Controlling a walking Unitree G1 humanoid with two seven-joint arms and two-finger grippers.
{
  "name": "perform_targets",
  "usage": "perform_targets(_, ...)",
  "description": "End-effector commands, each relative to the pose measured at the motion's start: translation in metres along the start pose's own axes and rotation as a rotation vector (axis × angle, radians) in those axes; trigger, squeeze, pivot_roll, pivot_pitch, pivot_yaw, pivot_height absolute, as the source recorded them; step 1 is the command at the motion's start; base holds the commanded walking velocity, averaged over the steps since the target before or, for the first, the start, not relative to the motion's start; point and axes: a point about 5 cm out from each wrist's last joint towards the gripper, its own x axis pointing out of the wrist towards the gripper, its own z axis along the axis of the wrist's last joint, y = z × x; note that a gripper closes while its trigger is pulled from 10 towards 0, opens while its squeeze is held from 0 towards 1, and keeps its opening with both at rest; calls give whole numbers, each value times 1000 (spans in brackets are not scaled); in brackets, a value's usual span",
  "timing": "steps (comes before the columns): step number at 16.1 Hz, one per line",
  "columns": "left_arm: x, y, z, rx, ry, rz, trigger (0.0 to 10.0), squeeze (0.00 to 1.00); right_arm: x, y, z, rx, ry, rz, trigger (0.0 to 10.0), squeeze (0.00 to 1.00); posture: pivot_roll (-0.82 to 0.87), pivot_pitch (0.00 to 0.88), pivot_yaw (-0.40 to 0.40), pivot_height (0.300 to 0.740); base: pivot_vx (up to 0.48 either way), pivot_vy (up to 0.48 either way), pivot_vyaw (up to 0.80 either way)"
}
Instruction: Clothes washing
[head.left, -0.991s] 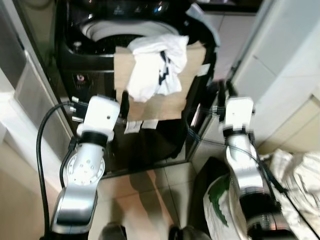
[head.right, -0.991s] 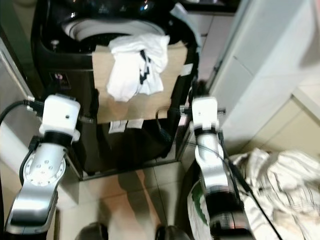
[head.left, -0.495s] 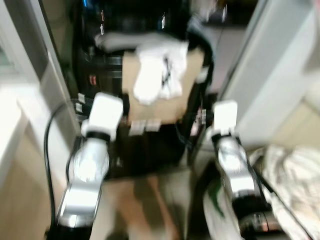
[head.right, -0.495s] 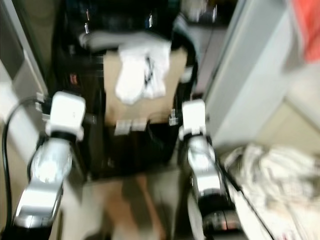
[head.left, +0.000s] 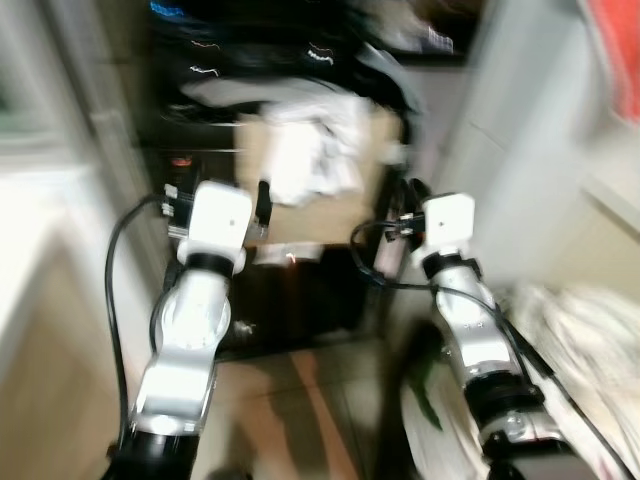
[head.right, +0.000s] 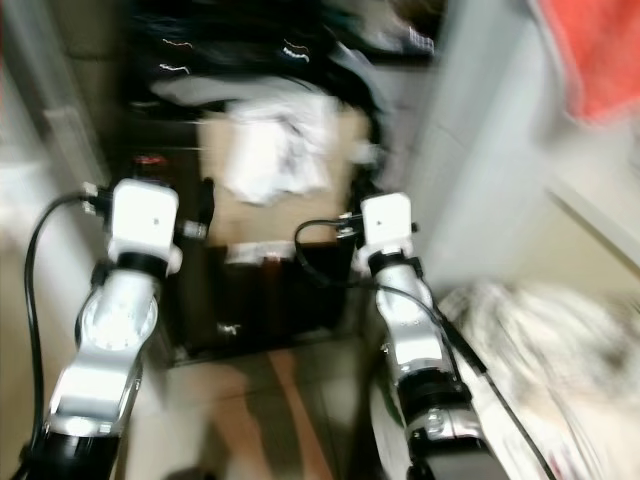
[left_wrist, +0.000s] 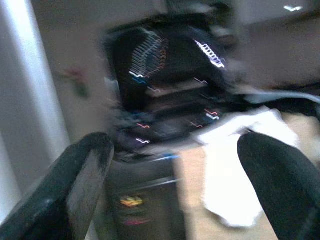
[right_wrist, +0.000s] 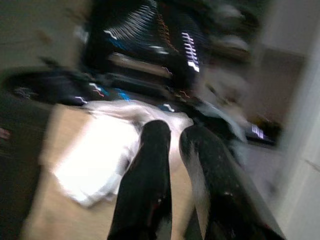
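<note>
A crumpled white garment (head.left: 312, 150) with dark markings hangs over the front rim of a black top-loading washing machine (head.left: 215, 90), draped down a tan cardboard sheet against its front.

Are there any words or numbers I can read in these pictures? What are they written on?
None can be read; every picture is blurred by motion.
Washing machine control panel: glowing marks, smeared into streaks, unreadable.
Small white tags under the cardboard sheet: too blurred to tell if they carry text.
White garment: dark marks, but no letters can be made out.
</note>
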Motion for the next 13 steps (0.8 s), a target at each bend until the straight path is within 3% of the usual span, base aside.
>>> perform_targets(1,3,-4,1,-8,-11,-12,10000,0,4,-1,4,6,-18,1,10000,0,31,0,-64,740,480,0,0)
perform_targets(13,10,-11,8,-13,-60,-53,10000,0,7,3,1,28,-14,10,10000,0,34,0,-65,740,476,0,0)
